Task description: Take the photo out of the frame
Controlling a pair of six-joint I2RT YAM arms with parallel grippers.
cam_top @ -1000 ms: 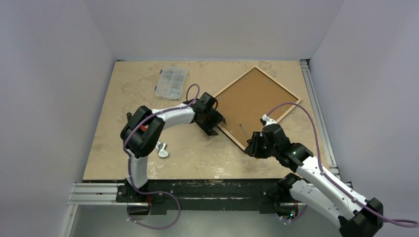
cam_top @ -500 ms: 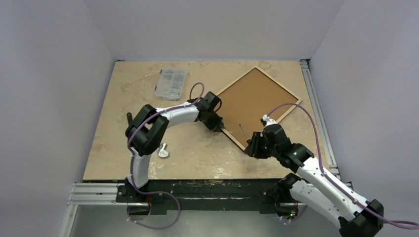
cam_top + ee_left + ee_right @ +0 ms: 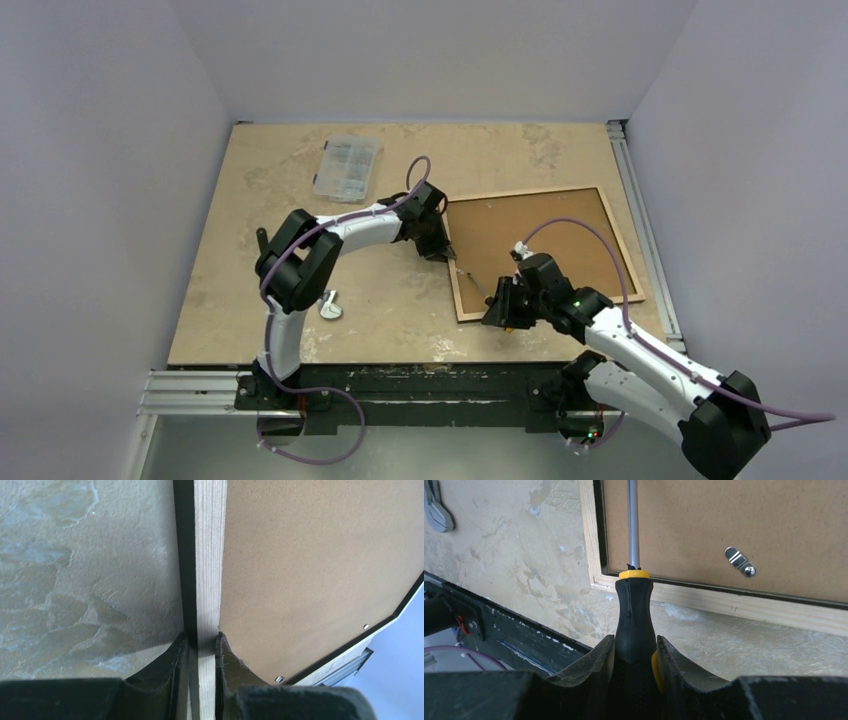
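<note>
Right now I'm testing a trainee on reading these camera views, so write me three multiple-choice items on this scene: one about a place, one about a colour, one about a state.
1. Where on the table does the clear parts box sit?
A. far side, left half
B. near right corner
C. dead centre

2. What colour is the collar on the screwdriver in the right gripper?
A. red
B. yellow
C. blue

3. The left gripper is:
A. open above bare table
B. shut on the frame at its wooden edge
C. holding a cloth

Answers: 1 A, the top view shows it there; 2 B, a yellow ring tops the black handle; 3 B, its jaws pinch the edge.
</note>
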